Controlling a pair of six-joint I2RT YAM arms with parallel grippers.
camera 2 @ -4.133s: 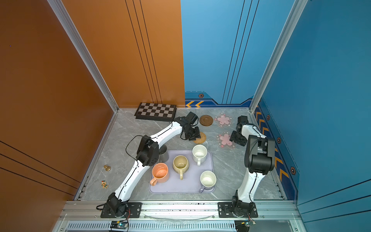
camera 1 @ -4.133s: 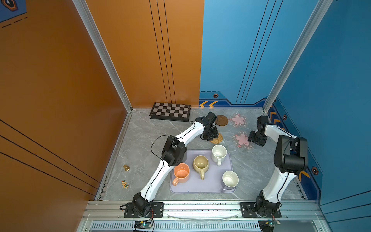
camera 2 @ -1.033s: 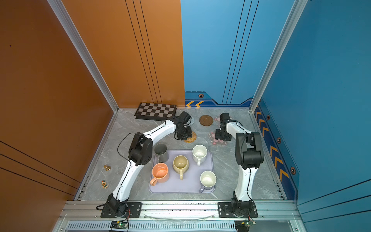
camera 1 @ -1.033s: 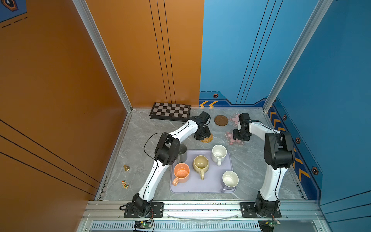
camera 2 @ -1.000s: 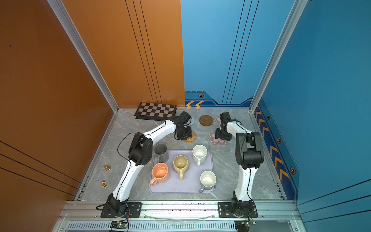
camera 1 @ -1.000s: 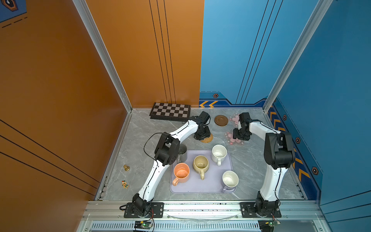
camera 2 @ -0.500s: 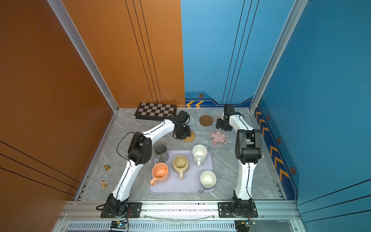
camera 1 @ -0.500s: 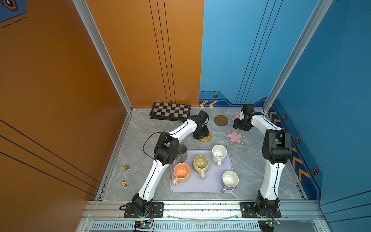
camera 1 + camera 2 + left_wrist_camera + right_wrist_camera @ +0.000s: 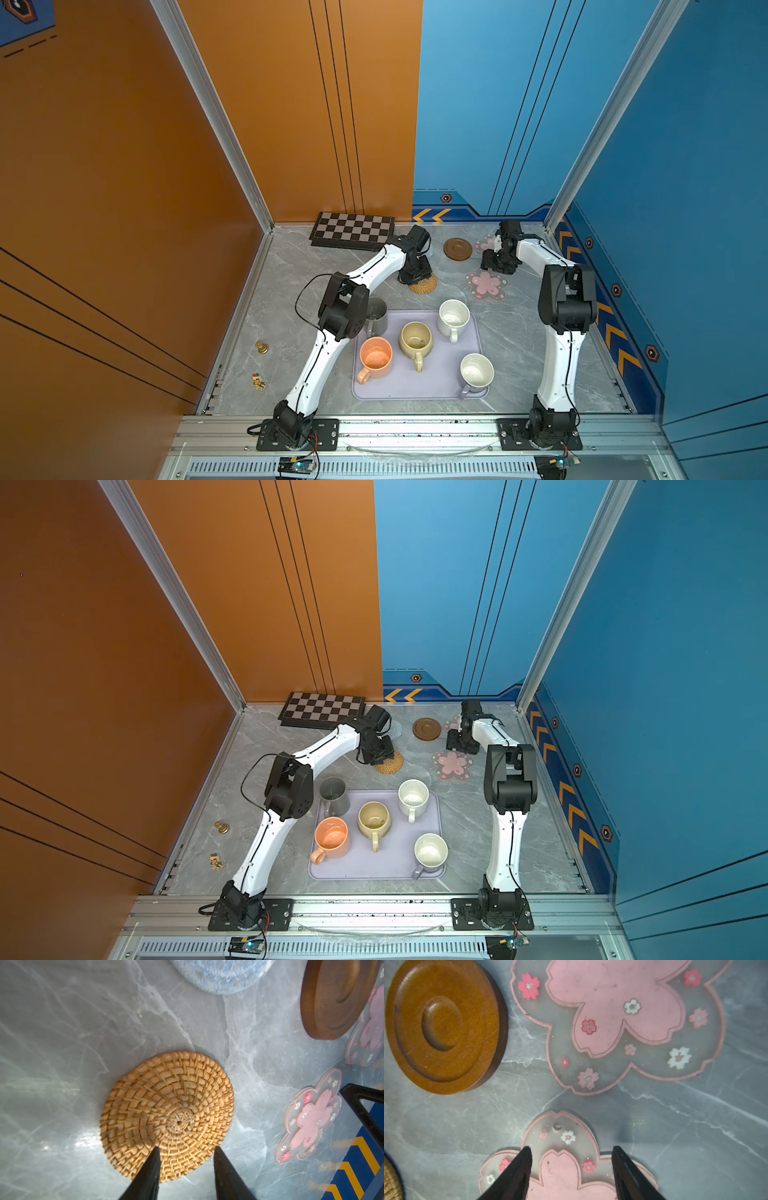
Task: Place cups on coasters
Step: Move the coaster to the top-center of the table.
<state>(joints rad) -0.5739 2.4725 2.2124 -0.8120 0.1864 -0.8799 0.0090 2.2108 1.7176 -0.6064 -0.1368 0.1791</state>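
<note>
Well, your orange cup [image 9: 376, 358], beige-yellow cup [image 9: 415, 336], speckled white cup [image 9: 454, 318] and lavender cup [image 9: 476, 370] stand on the lavender tray [image 9: 436, 384], the grey cup [image 9: 376, 316] at its far-left corner. Beyond the tray, your left end effector [image 9: 186, 1157] hovers, jaws apart and empty, over the rattan coaster [image 9: 166, 1105]; your right end effector [image 9: 571, 1155], parted wider, hangs over the nearer pink-flower coaster [image 9: 558, 1136].

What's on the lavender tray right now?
Four upright: orange mug, beige-yellow mug, speckled white mug, lavender mug. The grey mug stands at its corner; whether it rests on the tray is unclear.
</note>
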